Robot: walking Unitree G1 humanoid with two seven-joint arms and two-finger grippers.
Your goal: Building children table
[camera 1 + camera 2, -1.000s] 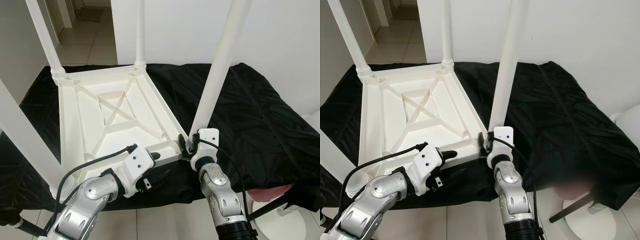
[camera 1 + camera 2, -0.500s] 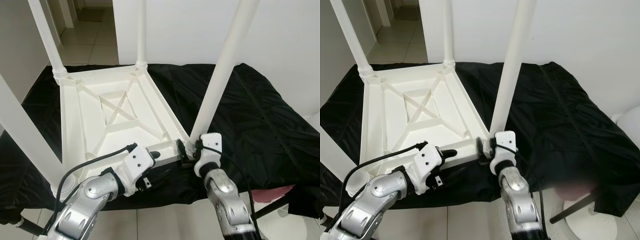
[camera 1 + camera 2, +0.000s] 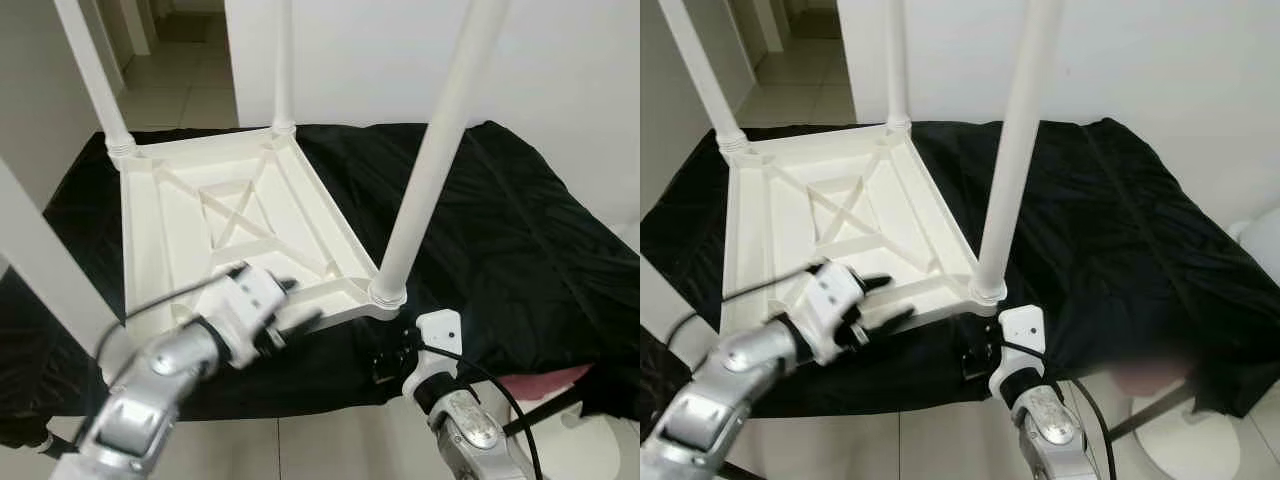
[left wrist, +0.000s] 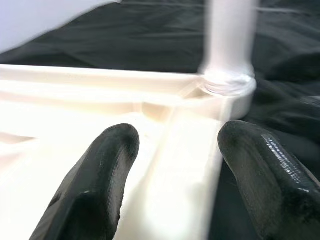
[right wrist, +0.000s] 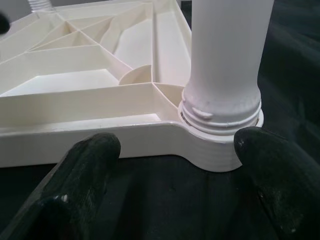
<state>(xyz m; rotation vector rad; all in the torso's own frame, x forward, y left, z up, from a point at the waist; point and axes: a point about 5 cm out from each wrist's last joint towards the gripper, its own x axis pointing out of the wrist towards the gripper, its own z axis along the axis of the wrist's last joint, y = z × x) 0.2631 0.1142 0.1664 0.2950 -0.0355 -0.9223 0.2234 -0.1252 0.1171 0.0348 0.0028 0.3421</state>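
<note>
A white plastic children's table [image 3: 230, 220] lies upside down on black cloth, its legs pointing up. The near-right leg [image 3: 430, 160] stands in its corner socket [image 3: 388, 293]. My right gripper [image 3: 390, 360] hangs open just in front of that socket, a short gap away; in the right wrist view its fingers [image 5: 85, 175] flank the leg [image 5: 227, 60] without touching it. My left gripper [image 3: 885, 300] hovers open over the table's near rim, blurred. The left wrist view has one finger [image 4: 100, 175] on each side of a rib that runs to the socket.
The black cloth [image 3: 520, 230] covers the whole support and drapes over its front edge. A near-left leg [image 3: 40, 270] rises close to my left arm, and two far legs [image 3: 95, 80] stand at the back. A white round object [image 3: 590, 440] sits on the floor at the right.
My right gripper has drawn back from the base of the near-right leg and dropped toward me. My left gripper has moved from the front of the near rim to above it.
</note>
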